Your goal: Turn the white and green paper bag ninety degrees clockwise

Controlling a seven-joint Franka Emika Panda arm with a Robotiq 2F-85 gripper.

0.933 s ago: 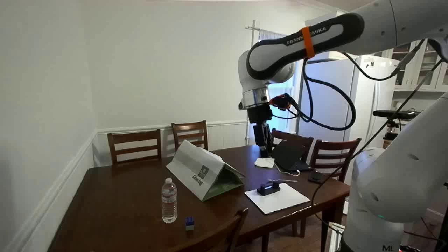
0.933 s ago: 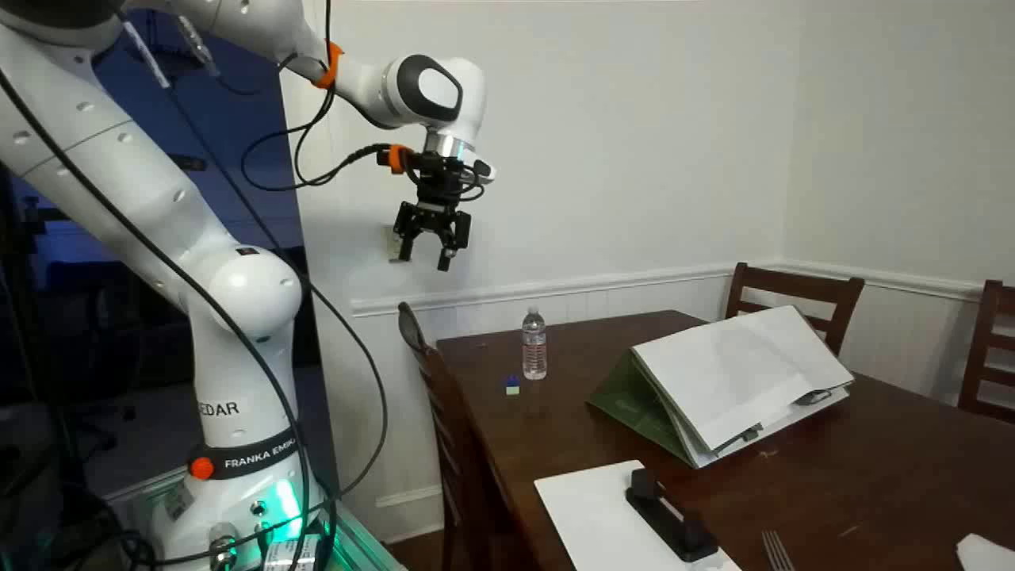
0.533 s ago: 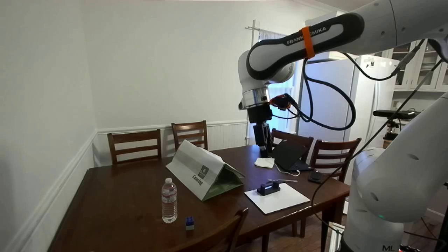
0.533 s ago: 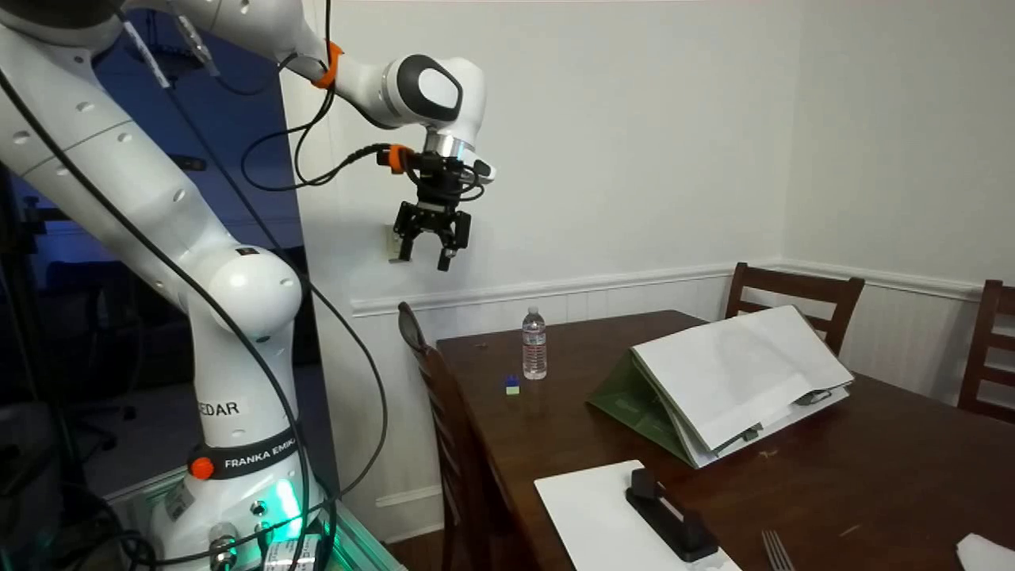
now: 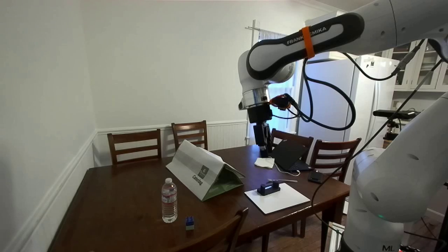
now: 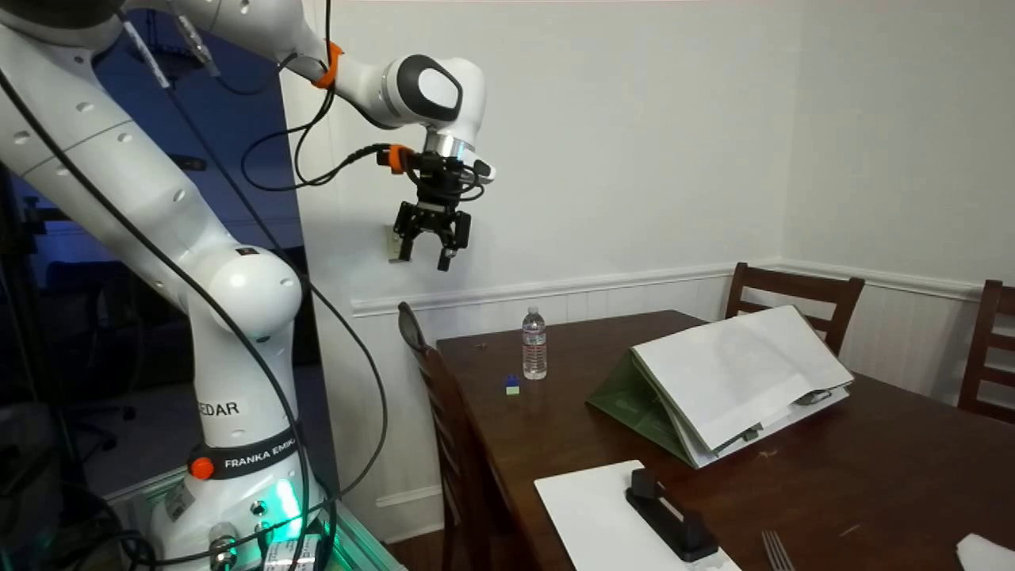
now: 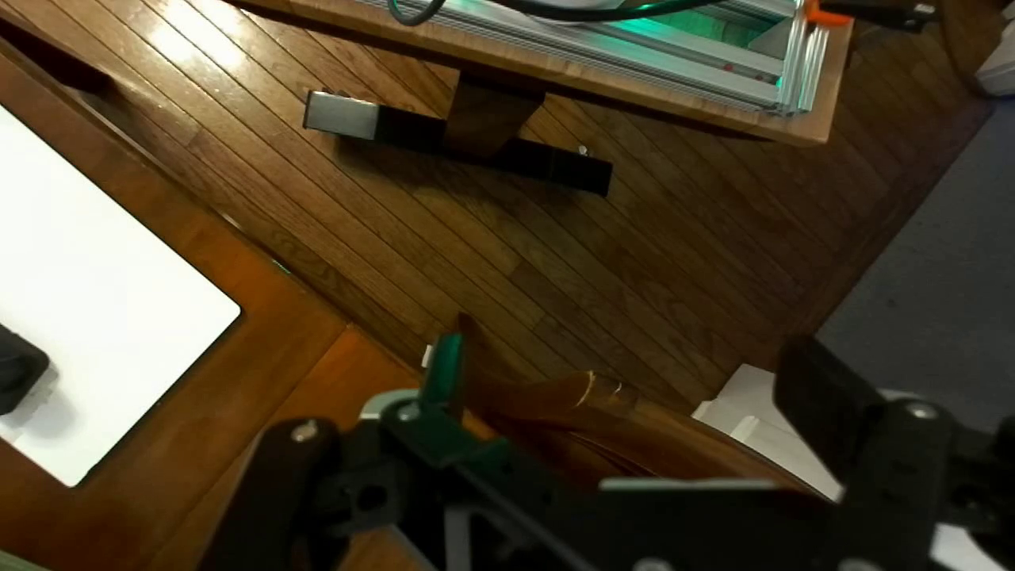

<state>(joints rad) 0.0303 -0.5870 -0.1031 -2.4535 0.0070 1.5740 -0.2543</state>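
Observation:
The white and green paper bag (image 5: 200, 171) lies on the table like a tent, its printed white face and green end showing in an exterior view. In an exterior view the bag (image 6: 741, 373) shows a plain white face, a green end and a loose flap edge. My gripper (image 6: 425, 257) is open and empty, pointing down, well apart from the bag and higher than the table. It also shows in an exterior view (image 5: 265, 153). In the wrist view the open fingers (image 7: 622, 361) have a chair back and floor below them; the bag cannot be made out there.
A water bottle (image 5: 169, 200) and a small blue block (image 5: 189, 223) stand near the bag. A white board (image 5: 278, 198) bears a black object (image 6: 670, 515). A fork (image 6: 775, 549), white paper (image 5: 264, 162) and a laptop (image 5: 289, 155) are on the table. Chairs (image 6: 448, 428) surround it.

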